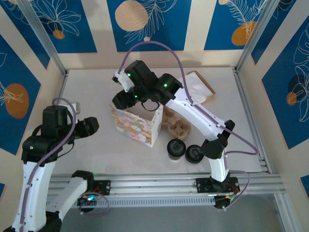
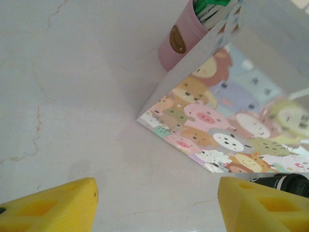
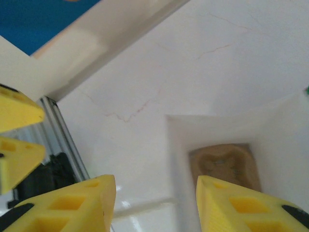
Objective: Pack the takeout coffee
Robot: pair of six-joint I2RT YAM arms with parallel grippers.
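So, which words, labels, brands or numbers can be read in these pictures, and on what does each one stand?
No text is readable.
Gold oval sticker on the pink cylinder: print too blurred.
Paper bag printed with pastel cartoon animals: pictures only, no words.
Cream paper cup with a round black lid: too small to tell.

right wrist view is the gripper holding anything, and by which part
Nothing is held: the right gripper stands open above the open top of the paper bag, its fingers closed on nothing.
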